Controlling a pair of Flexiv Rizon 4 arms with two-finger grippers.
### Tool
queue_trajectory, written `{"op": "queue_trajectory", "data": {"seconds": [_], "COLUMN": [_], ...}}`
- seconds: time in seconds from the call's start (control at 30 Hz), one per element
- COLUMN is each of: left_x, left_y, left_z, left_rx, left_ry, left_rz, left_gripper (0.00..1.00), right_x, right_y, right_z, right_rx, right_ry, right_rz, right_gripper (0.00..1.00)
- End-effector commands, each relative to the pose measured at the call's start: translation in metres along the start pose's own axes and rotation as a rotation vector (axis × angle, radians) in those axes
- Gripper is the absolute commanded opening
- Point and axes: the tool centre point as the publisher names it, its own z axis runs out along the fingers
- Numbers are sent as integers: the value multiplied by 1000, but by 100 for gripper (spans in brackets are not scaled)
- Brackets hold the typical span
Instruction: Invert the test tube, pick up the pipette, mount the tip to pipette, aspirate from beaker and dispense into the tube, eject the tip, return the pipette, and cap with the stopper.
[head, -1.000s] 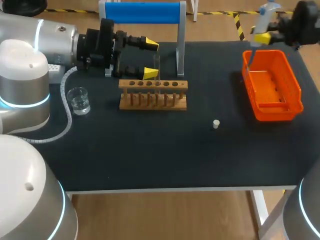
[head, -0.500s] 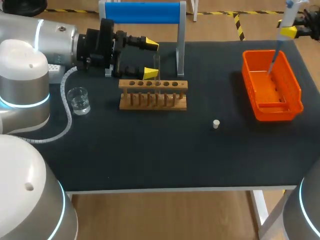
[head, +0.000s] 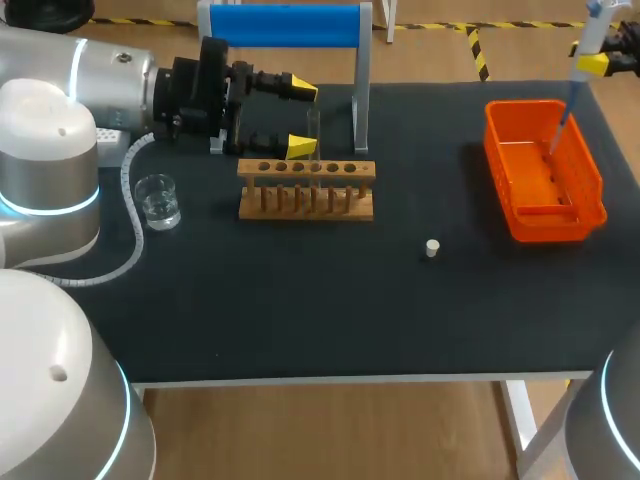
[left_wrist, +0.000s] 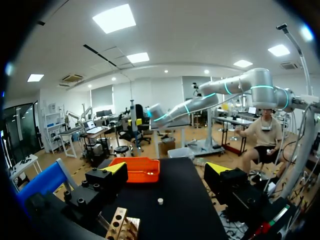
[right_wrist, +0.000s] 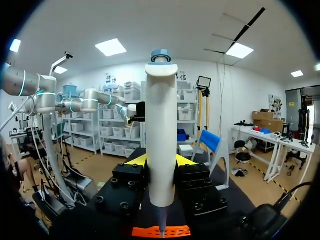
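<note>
Carried across above the orange bin (head: 588, 190), the pipette (right_wrist: 161, 115) stays clamped in the right tool (right_wrist: 161, 160), its tip seemingly poised for ejection.

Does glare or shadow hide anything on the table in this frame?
Head view: even light, only soft shadows; the beaker glints, and the clear test tube shows faintly against the dark table. Left wrist view: the orange bin is plain, no glare on it. Right wrist view: the pipette is evenly lit.
</note>
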Motion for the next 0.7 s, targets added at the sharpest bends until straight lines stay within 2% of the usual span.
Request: {"op": "queue_trajectory", "data": {"seconds": [0.03,0.33,0.7], "left_x": [0,0,0], "left_y": [0,0,0], "left_z": [0,0,0], "left_rx": [0,0,0], "left_ry": [0,0,0], "left_rz": [0,0,0], "left_gripper": [100,100,100], "right_x": [-6,-7,-5], "right_y": [-8,-10,2], "right_z": [-9,-9,-9], "right_rx": [-17,-18,-29], "right_ry": [43,57,97], "right_rz": [3,6,-22], "right_gripper": [0,0,0]}}
